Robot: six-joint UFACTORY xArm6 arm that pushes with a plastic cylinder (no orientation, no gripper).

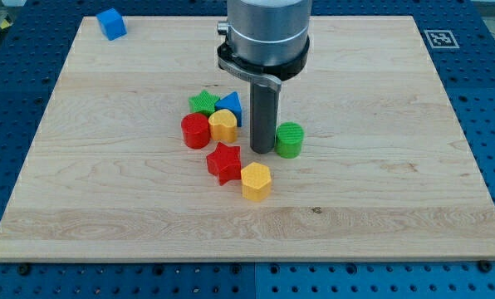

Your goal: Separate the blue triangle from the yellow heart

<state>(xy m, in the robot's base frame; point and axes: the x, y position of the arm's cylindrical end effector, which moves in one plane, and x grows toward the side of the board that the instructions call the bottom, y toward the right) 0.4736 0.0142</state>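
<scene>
The blue triangle (232, 106) lies near the board's middle, touching the yellow heart (223, 125) just below and left of it. My tip (263, 150) rests on the board right of both, about a block's width from the triangle. The rod stands between the triangle and a green cylinder (289, 139). A green star (203, 103) touches the triangle's left side. A red cylinder (195, 131) touches the heart's left side.
A red star (224, 162) and a yellow hexagon (256, 181) lie below the cluster, touching each other. A blue cube (111, 23) sits at the board's top left corner. The wooden board (380, 166) lies on a blue perforated table.
</scene>
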